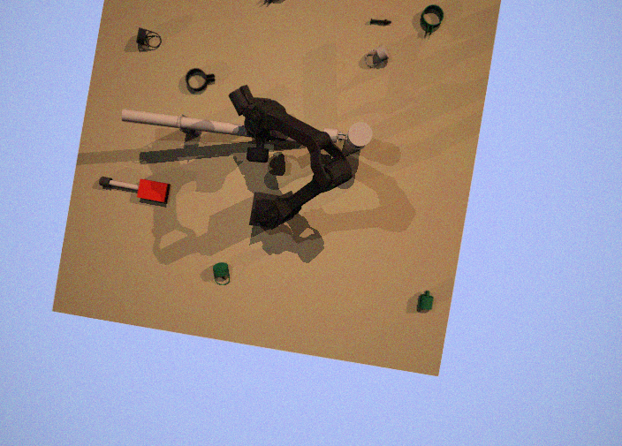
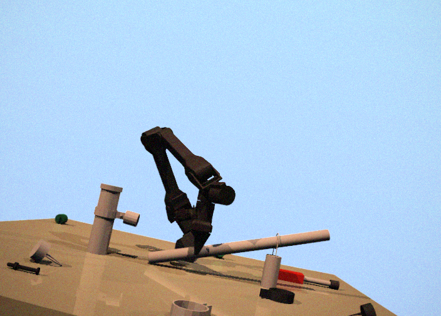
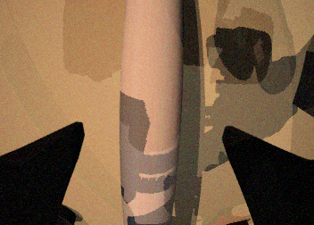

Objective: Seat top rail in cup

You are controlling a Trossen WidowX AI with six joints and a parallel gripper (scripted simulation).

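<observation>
The pale fence rail [image 1: 150,118] [image 2: 250,245] [image 3: 153,40] slopes through the wire loop of the loop cap on the short post [image 2: 271,271]. Its near end rests low, on or just above the table, short of the big post [image 2: 99,233] [image 1: 360,133]. The rail-end cup [image 2: 131,218] [image 1: 330,135] hangs on the brace band [image 2: 105,212] on the post's upper part, higher than that end and apart from it. My gripper [image 3: 155,133] [image 2: 195,255] is open and low over the rail. Its fingers stand either side, with gaps in the wrist view. The arm hides much of the rail in the top view.
A red-handled tool [image 1: 153,190] [image 2: 290,276] lies beyond the short post. A black band [image 1: 186,79] [image 2: 281,295] lies near the short post. A spare pale loop cap [image 1: 380,53] [image 2: 40,250] and a dark bolt [image 1: 380,22] [image 2: 24,268] lie left of the big post and nearer the camera in the exterior view. A green cap [image 1: 220,269] lies farther off.
</observation>
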